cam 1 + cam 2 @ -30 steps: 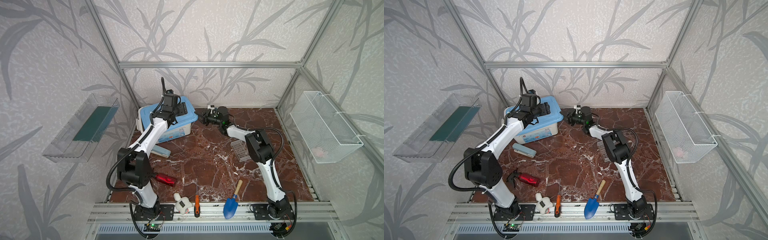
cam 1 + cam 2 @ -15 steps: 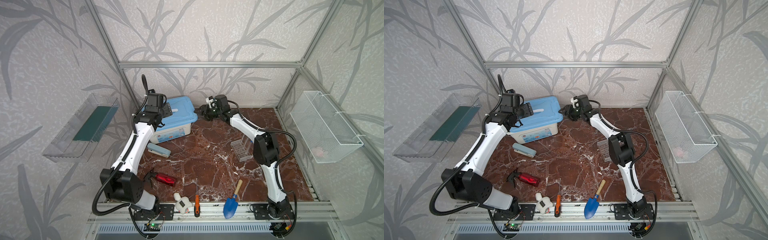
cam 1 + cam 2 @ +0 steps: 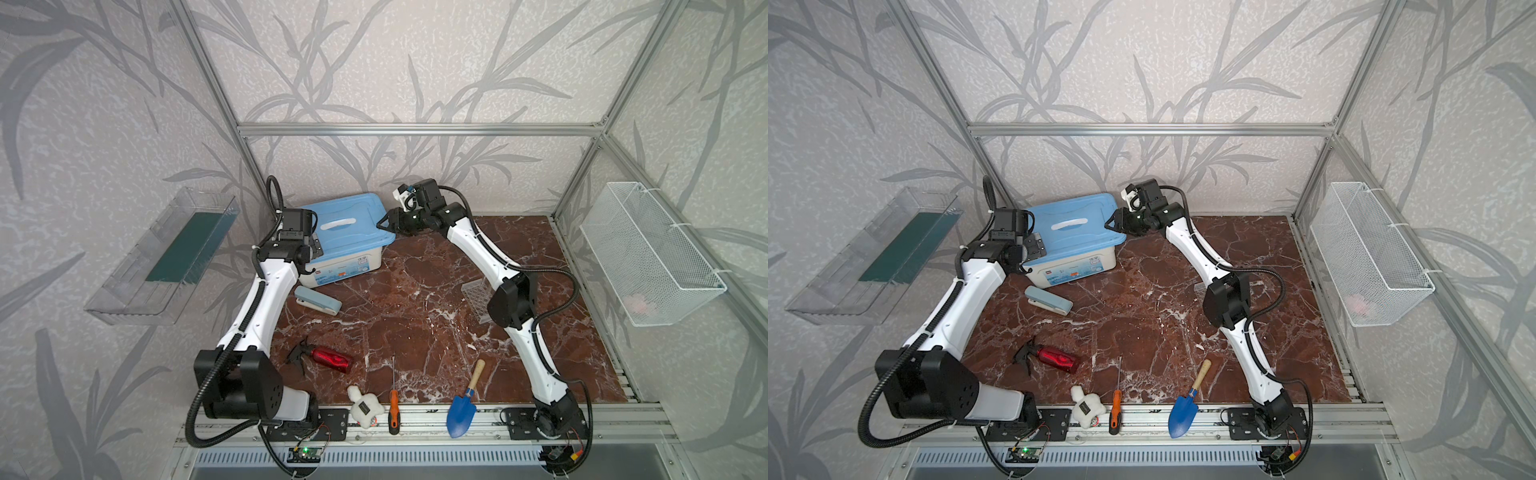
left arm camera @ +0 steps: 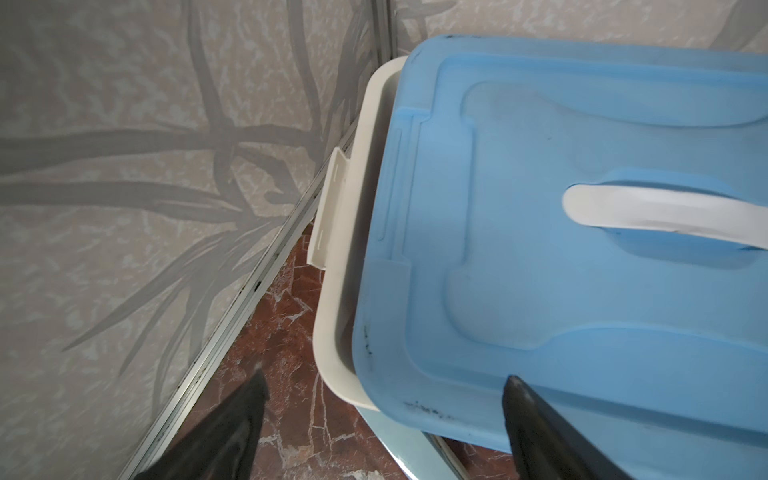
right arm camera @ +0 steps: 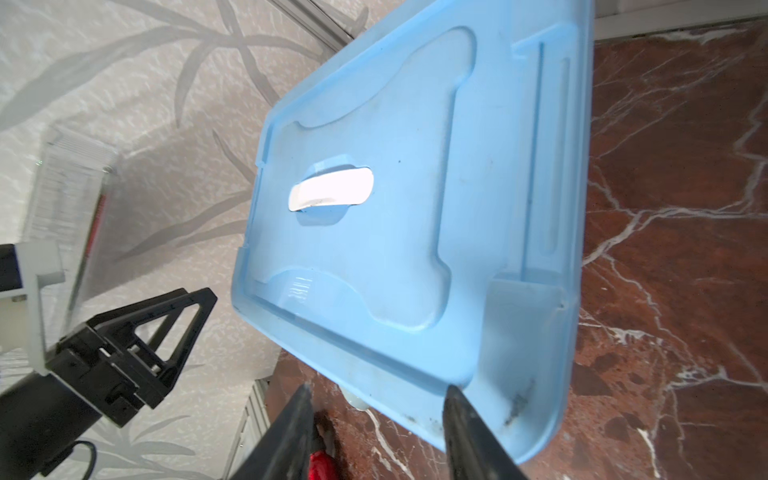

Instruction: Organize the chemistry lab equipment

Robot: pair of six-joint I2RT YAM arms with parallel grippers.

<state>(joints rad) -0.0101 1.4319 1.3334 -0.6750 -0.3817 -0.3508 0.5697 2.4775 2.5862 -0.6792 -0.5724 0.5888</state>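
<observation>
Smooth plastic lid [image 4: 582, 291], glossy marble tabletop [image 3: 415, 324]

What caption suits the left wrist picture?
Open left tool at the edge of a blue lid askew on its white box.

Robot lab test cell, probably: aluminium frame [image 3: 415, 129] around marble-look tabletop [image 3: 415, 299], leaf-print panels [image 3: 415, 62] behind, circuit board [image 3: 305, 453] below tabletop's front.

Marbled tabletop [image 3: 415, 299] carried a blue-lidded box [image 3: 345, 232] upper left, stapler [image 3: 318, 301] just below, red spray bottle [image 3: 330, 359] lower left, clear grid rack [image 3: 476, 299] at right; plush toy [image 3: 365, 409], screwdriver [image 3: 393, 409] and trowel [image 3: 463, 409] lined the bottom edge.
</observation>
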